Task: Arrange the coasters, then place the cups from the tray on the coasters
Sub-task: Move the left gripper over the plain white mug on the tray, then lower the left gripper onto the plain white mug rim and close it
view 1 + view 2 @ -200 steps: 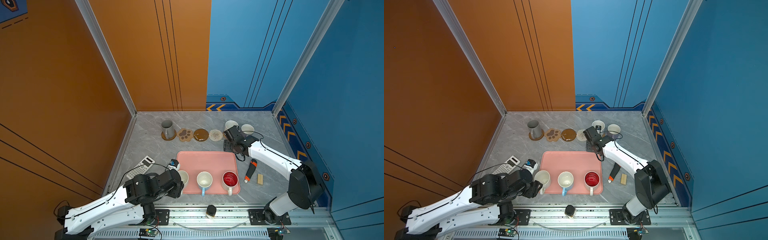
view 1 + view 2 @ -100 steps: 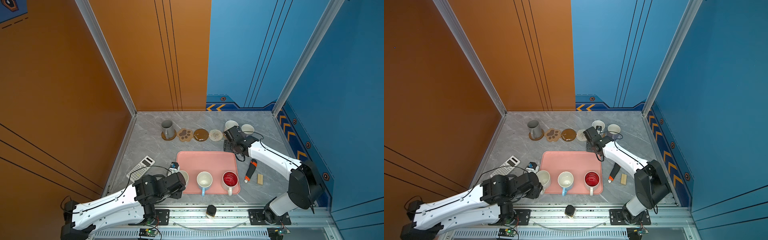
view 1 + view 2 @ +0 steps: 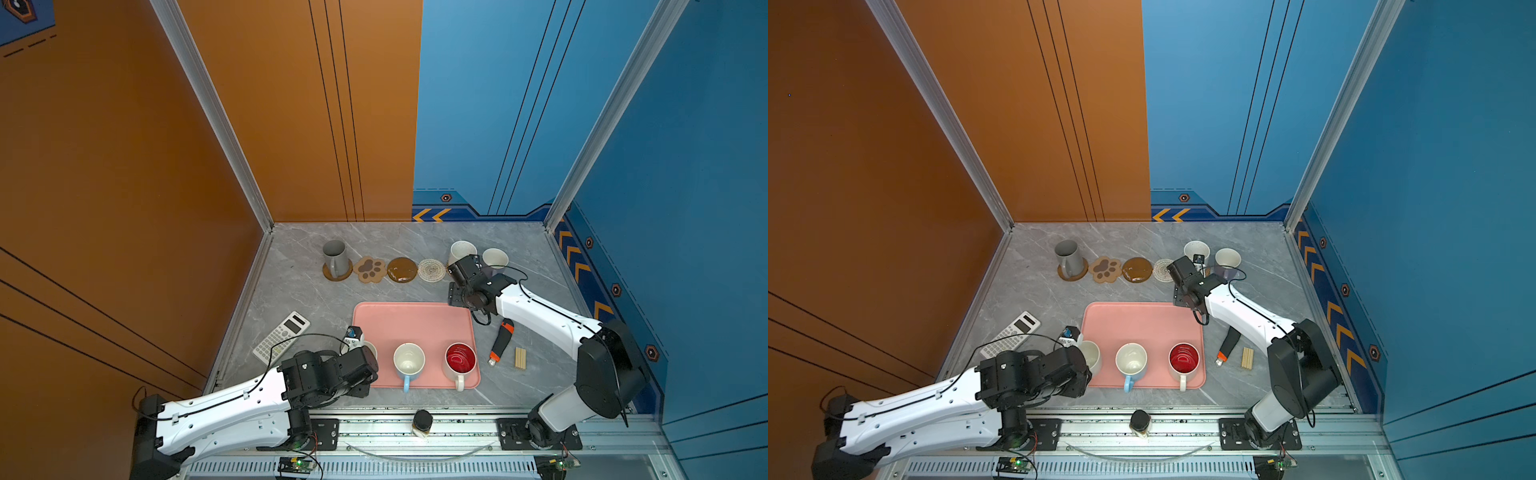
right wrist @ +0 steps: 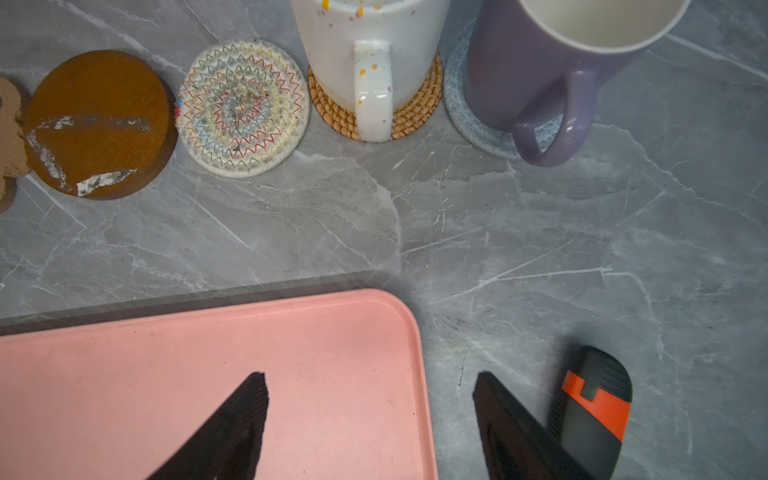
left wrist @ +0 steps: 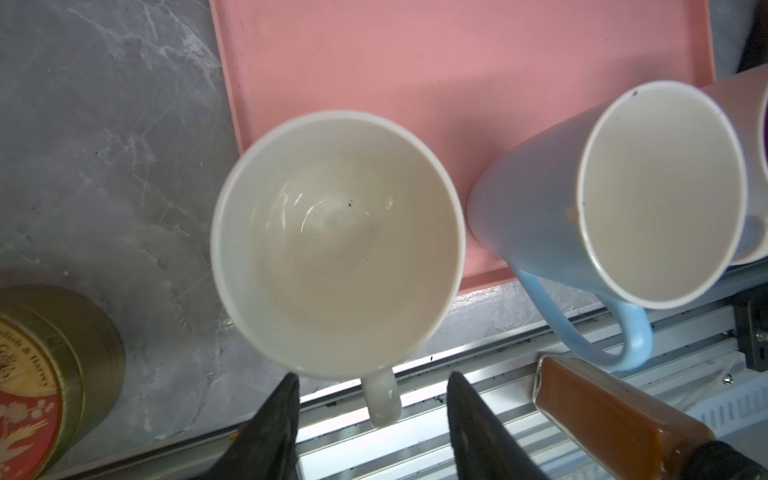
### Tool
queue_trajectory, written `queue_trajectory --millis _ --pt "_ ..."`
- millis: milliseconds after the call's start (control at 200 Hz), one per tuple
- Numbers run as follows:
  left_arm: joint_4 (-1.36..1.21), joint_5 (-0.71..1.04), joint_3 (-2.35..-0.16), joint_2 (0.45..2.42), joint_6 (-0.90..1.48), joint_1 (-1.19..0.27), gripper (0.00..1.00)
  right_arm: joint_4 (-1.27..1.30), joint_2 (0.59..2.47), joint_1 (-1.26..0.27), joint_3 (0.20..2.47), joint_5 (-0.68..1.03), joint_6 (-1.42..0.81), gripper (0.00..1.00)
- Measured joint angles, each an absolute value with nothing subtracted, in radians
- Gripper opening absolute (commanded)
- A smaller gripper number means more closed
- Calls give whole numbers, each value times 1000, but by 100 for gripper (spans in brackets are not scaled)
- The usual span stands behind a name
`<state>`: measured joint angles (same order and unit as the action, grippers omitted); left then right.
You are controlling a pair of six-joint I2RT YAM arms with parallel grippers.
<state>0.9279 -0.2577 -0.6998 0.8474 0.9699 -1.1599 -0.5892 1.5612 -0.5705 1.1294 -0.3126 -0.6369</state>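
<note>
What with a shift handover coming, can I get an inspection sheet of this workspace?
surface: grey marble tabletop, no spills
job's things: grey cup, speckled cup, lavender cup on coasters; white cup, blue cup, red-lined cup on tray; paw coaster, brown coaster, woven coaster bare
clutter: calculator, utility knife, wooden block, tin, bottle
grippers: left gripper open astride white cup's handle; right gripper open, empty
cables: black cable on each arm
surroundings: orange wall, blue wall

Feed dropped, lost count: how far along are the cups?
Done: coasters lined up; grey mug, speckled mug and lavender mug stand on theirs. In hand: left claw open around the handle of the white mug, not gripping. Left: white mug, light blue mug and red-lined mug on the tray; three coasters bare.
</note>
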Motion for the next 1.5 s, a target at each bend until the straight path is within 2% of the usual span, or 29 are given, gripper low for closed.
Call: queue_trajectory --millis 841,1497 --pt "852 -250 -632 903 995 -1160 53 -564 1561 -570 1112 -312 -649 77" --pt "810 -251 -622 969 997 -1160 34 -564 1561 -570 1098 -312 -653 77"
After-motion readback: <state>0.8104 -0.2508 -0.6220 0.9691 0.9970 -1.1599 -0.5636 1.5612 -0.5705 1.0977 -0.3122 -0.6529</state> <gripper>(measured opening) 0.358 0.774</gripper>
